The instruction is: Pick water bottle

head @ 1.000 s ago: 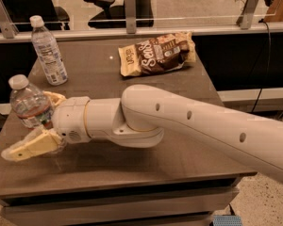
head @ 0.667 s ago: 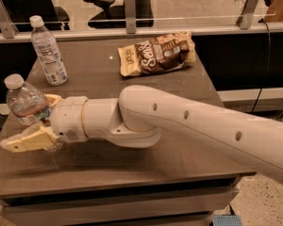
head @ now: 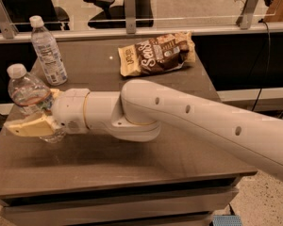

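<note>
The pincer (head: 31, 114) sits at the left edge of the frame, low over the bench (head: 132, 166), and is closed around the water bottle (head: 28, 93). One pale finger crosses in front of the bottle's lower body and the other shows just behind it. The bottle leans slightly toward the upper left, its white cap up. The grip looks low on a rounded, soft-walled body, so the main risk is that the bottle pivots or slides out between the fingers as it rises. A hard squeeze could also buckle the thin plastic. The taller bottle (head: 48, 55) stands close by toward the upper left, and a swing that way could knock it over. The snack bag (head: 158, 53) lies well apart at upper centre, out of harm's way. Compared with a second ago, the cap sits higher in the frame and the bottle has kept its slight lean. That suggests the lift has begun, though whether the base has cleared the bench cannot be told.
</note>
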